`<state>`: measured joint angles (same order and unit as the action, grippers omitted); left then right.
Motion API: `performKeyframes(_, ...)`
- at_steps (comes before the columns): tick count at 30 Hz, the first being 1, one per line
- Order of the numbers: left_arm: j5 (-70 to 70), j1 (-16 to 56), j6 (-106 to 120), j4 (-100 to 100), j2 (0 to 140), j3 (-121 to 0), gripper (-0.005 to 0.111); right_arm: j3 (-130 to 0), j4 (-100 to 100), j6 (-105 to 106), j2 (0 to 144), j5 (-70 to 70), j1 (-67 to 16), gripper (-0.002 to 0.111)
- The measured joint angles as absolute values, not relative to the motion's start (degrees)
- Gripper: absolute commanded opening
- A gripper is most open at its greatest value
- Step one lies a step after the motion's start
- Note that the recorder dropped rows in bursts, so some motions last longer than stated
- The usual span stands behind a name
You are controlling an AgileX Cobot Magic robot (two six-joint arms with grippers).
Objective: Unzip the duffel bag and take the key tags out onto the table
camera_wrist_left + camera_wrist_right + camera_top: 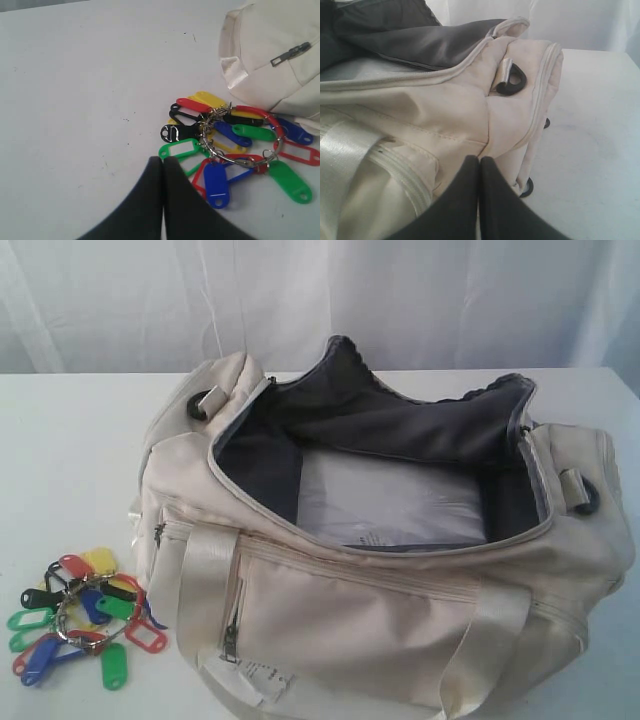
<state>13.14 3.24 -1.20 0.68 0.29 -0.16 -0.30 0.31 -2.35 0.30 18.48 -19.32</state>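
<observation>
The cream duffel bag (400,610) lies on the white table (70,460) with its top zipper open wide, showing dark grey lining and a pale sheet inside. The key tags (75,615), a bunch of red, green, blue, yellow and black tags on metal rings, lie on the table beside the bag's left end (270,55). In the left wrist view the key tags (235,145) sit just beyond my left gripper (163,159), which is nearly shut. My right gripper (479,159) is shut and empty by the duffel bag's right end (520,100). Neither gripper shows in the exterior view.
A white curtain (320,300) hangs behind the table. Satin straps (205,580) drape over the bag's front, and a black D-ring (511,82) sits on its right end. Bare tabletop (90,90) stretches left of the tags.
</observation>
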Motion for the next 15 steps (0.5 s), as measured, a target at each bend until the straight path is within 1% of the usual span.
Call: performKeyframes(15, 13.14, 3.24, -1.20, 0.68, 0.29, -0.16, 0.000, -0.30, 0.31, -2.44, 0.30, 18.48, -19.91, 0.000)
